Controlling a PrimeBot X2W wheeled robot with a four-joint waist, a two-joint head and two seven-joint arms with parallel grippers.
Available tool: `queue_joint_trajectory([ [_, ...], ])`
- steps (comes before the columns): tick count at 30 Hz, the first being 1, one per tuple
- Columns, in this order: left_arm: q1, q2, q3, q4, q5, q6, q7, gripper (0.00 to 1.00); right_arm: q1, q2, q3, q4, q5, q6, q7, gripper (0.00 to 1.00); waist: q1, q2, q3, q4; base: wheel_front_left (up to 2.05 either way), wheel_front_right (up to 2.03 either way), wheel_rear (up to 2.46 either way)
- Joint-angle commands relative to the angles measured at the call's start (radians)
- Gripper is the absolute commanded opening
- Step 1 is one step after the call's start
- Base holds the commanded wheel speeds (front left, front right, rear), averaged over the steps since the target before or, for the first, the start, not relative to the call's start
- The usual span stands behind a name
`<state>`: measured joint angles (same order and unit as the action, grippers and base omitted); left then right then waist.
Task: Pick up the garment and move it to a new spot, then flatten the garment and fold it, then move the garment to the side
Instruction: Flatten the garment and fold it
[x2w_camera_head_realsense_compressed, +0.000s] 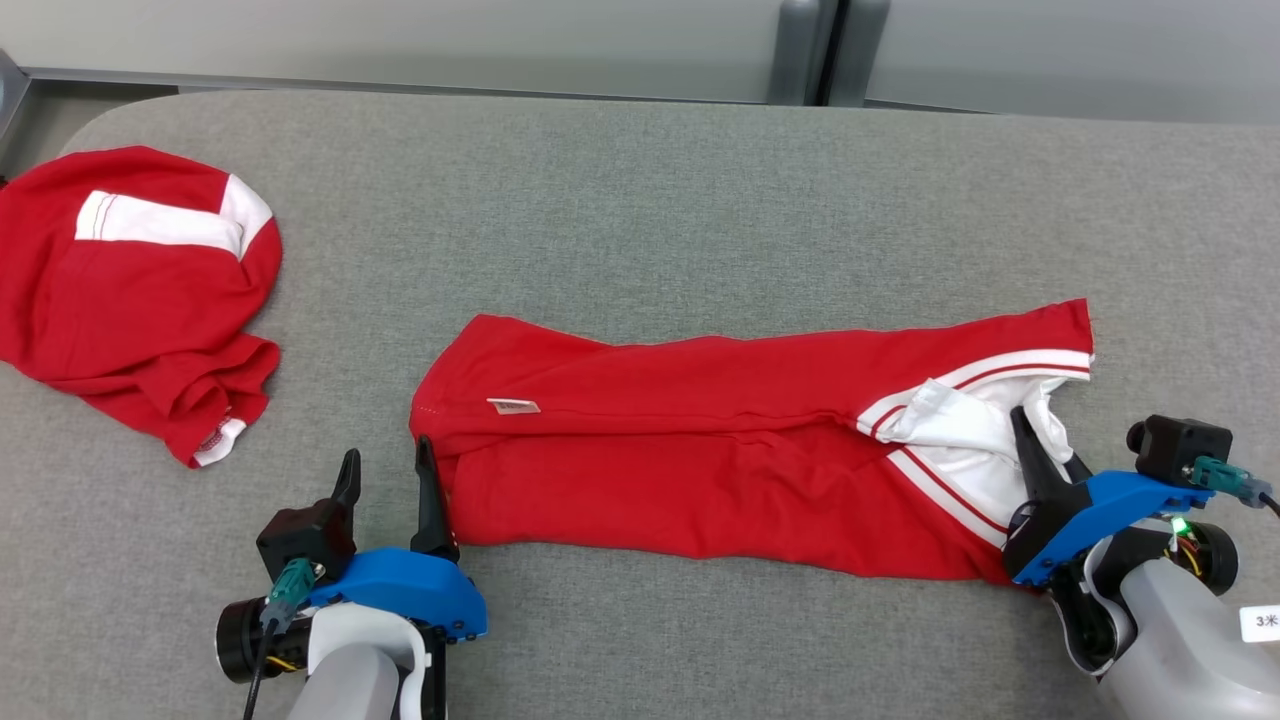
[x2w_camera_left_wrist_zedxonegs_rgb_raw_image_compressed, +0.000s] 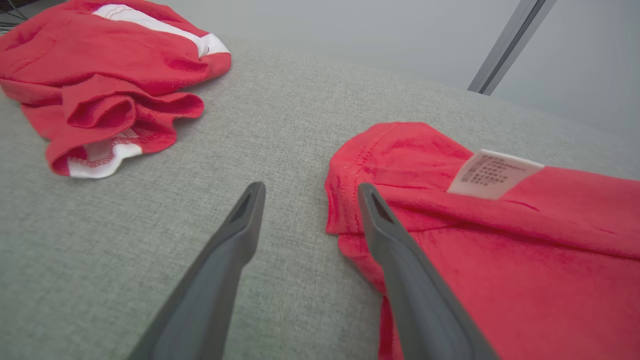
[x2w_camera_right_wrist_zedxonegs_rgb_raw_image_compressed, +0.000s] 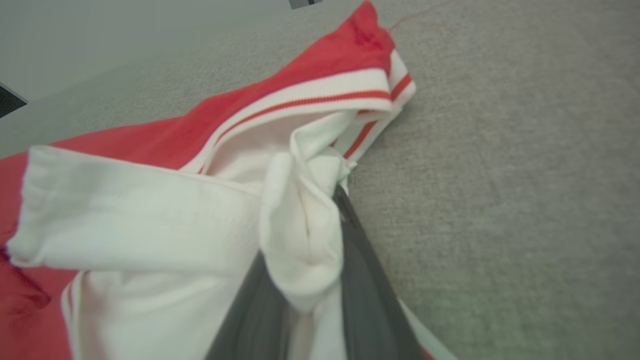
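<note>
While it lies low at the hem, left end effector (x2w_camera_head_realsense_compressed: 387, 450): fingers spread wide, empty, one finger against the garment (x2w_camera_head_realsense_compressed: 700, 440).
right end effector (x2w_camera_head_realsense_compressed: 1035, 445): pinched on white collar cloth.
garment: folded lengthwise, front-centre of tabletop (x2w_camera_head_realsense_compressed: 640, 200).
second red garment (x2w_camera_head_realsense_compressed: 130, 300): crumpled, far left, well apart.

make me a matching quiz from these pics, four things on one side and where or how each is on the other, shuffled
1 left gripper
2 right gripper
3 care label
4 crumpled garment

a table's far left
b open, at long garment's end
c closed on white cloth
d on long garment's red cloth

Pairs: 1-b; 2-c; 3-d; 4-a
</note>
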<state>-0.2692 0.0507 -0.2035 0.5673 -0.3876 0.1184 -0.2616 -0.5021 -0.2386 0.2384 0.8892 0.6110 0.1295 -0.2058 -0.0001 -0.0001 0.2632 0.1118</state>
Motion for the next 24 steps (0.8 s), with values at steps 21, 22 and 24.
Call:
queue_joint_trajectory([
  [21,0.013,0.001,-0.107,0.027,-0.054,-0.001,-0.005,1.00,0.044,0.021,0.084,-0.293,0.068,0.001,-0.015,0.00,0.0001,0.0001,-0.080,-0.145,0.00,0.00,0.00],
  [22,0.009,0.001,-0.117,0.028,-0.055,-0.001,-0.005,1.00,0.047,0.030,0.110,-0.314,0.079,0.001,-0.003,0.00,0.0001,0.0001,-0.079,-0.137,0.00,0.00,0.00],
  [24,0.001,0.001,-0.133,0.030,-0.059,-0.001,-0.005,1.00,0.050,0.049,0.158,-0.349,0.097,0.001,0.019,0.00,0.0001,0.0001,-0.074,-0.112,0.00,0.00,0.00],
])
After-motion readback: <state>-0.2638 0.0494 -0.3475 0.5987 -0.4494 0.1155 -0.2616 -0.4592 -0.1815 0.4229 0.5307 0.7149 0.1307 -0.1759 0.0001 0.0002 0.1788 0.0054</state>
